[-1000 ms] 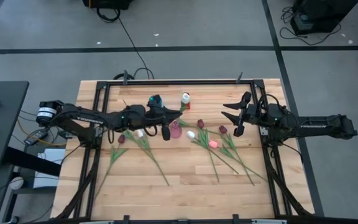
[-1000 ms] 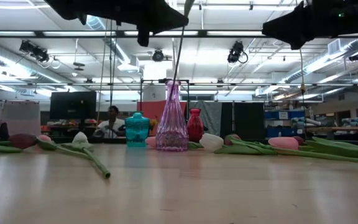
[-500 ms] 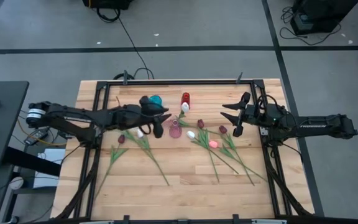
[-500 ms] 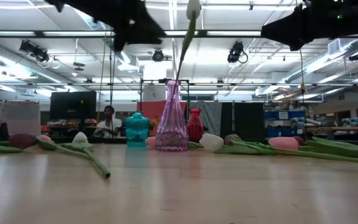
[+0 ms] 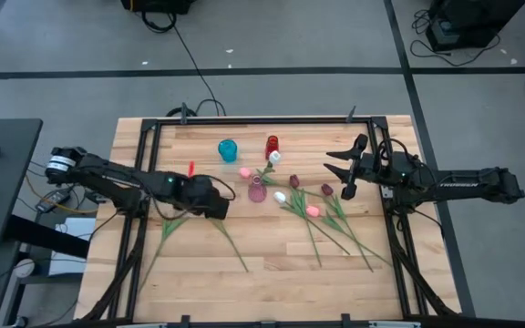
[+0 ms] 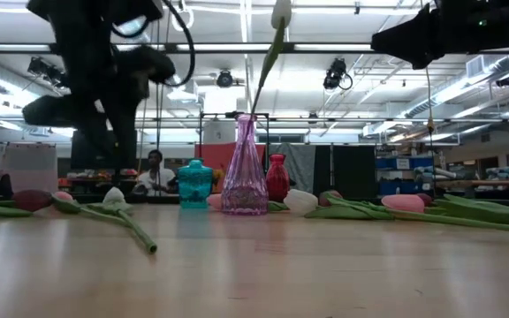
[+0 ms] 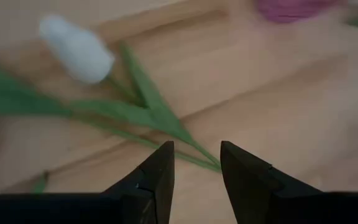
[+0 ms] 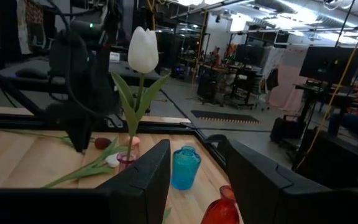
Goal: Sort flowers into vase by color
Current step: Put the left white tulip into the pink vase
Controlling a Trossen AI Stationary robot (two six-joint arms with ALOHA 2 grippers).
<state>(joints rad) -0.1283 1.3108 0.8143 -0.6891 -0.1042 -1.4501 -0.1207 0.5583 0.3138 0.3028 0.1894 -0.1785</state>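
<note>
Fingers of the left gripper [image 7: 194,163], now spread, have left the white tulip [image 6: 279,13] standing in the pink vase [image 6: 244,172].

Vases: three — purple [image 5: 256,190], teal [image 5: 227,149], red [image 5: 272,146].
Tulips: one white [image 5: 274,158] standing in the purple vase; others lie on the table [image 5: 272,264], too overlapped to count.
Arms: two.
</note>
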